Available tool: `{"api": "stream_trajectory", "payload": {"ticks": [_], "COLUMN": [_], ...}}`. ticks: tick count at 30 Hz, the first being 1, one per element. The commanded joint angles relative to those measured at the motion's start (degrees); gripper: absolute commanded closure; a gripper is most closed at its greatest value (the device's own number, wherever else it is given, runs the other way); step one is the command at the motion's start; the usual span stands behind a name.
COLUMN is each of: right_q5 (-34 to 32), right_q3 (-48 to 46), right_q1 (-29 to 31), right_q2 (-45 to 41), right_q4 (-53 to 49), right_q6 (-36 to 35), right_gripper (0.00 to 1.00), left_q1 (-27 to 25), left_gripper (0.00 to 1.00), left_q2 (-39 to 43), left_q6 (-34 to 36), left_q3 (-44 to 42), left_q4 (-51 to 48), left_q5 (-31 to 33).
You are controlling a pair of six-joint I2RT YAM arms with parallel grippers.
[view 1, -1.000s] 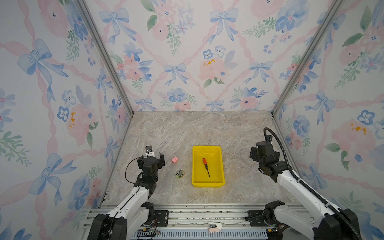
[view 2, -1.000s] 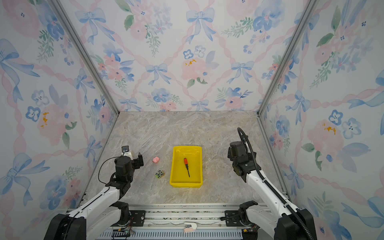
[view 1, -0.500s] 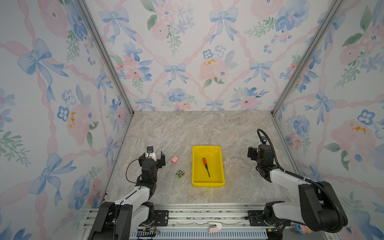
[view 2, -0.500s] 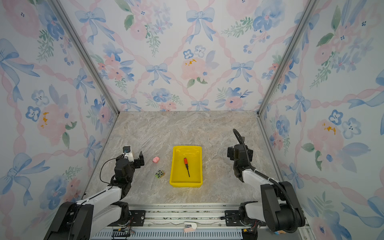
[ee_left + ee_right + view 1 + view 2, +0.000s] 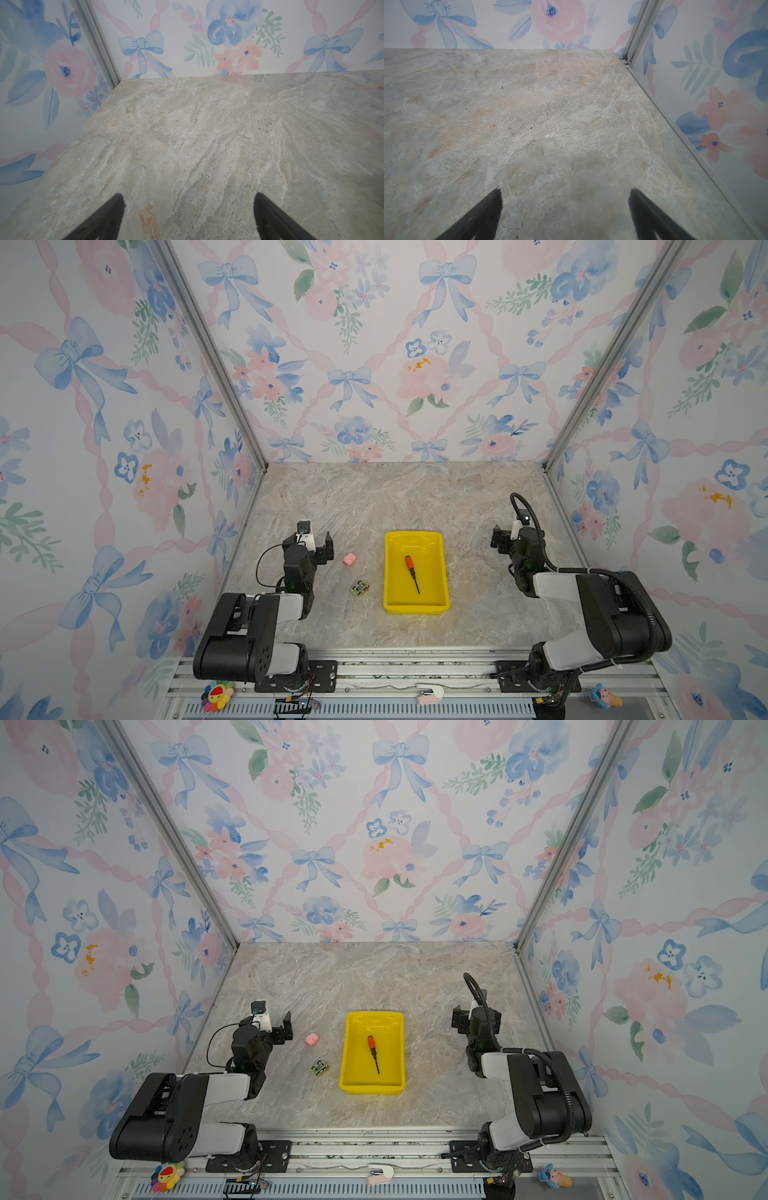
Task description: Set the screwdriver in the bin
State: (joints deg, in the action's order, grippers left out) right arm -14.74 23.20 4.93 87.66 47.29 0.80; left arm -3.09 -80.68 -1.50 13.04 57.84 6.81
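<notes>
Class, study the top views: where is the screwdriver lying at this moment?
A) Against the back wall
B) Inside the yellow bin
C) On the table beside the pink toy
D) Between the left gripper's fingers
B: in both top views the screwdriver lies flat on the floor of the bin, well within its rim.

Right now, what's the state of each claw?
left claw: open, holding nothing.
right claw: open, holding nothing.
</notes>
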Motion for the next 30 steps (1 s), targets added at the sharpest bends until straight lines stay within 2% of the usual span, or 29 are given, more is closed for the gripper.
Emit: {"api": "stream_trajectory", "payload": {"ticks": [1, 7, 30], "right_q5": [1.4, 1.9, 2.0], "right_q3": [-0.9, -0.9, -1.0], "right_q1": [-0.4, -0.6, -0.6], "right_q2": [1.1, 1.0, 1.0], "right_q4": [5.0, 4.8, 5.0], "right_q6": [-0.4, -0.3, -0.3], "right_gripper": [0.03, 0.03, 0.03], "left_q1": [0.7, 1.2, 1.0], "left_gripper": [0.03, 0.03, 0.02], "left_q2": [-3.3, -8.4, -8.5], "left_q6": [0.9, 0.6, 0.3], "left_q3": [1.2, 1.3, 1.4], "left_q4": [4.7, 9.3, 9.3], "left_q5": [-2.9, -3.1, -1.4]}}
